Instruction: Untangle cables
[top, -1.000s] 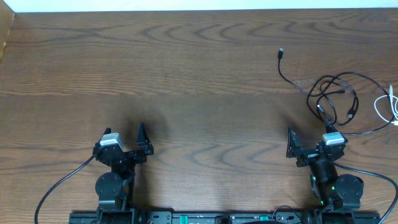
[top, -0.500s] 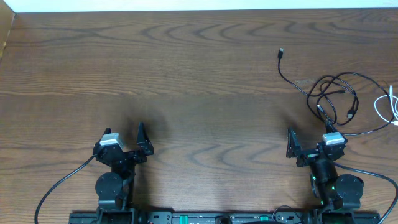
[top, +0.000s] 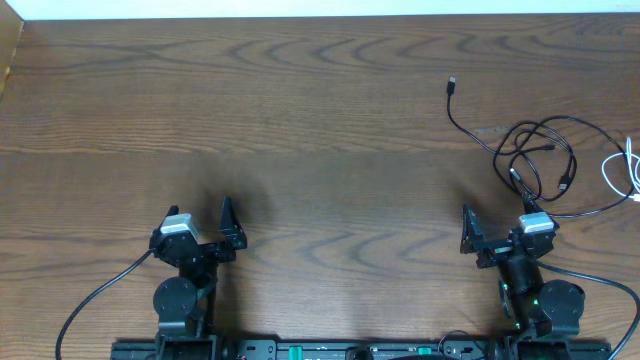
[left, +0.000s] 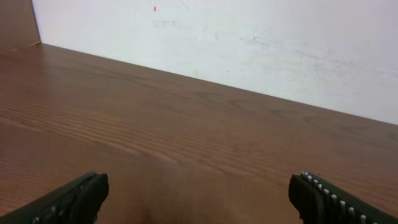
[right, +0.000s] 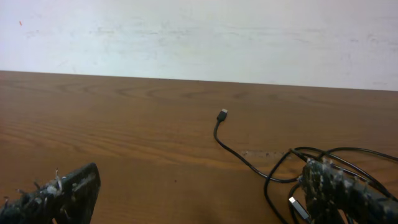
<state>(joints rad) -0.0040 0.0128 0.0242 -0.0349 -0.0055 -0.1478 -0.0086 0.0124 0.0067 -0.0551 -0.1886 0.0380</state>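
The black cable (top: 545, 123) lies in loose loops at the far right of the table, one plug end (top: 452, 84) stretched out to the left. It also shows in the right wrist view (right: 245, 162), with its loops beside my right finger. The white cable (top: 612, 172) curls at the table's right edge, touching or crossing the black loops. My right gripper (top: 495, 235) (right: 202, 193) is open and empty, just short of the black loops. My left gripper (top: 205, 232) (left: 199, 199) is open and empty, far from both cables.
The wooden table (top: 300, 120) runs back to a white wall (left: 249, 43). Thick black wires trail from both grippers, curving outward to the front edge (top: 100, 300). The table's right edge is close to the white cable.
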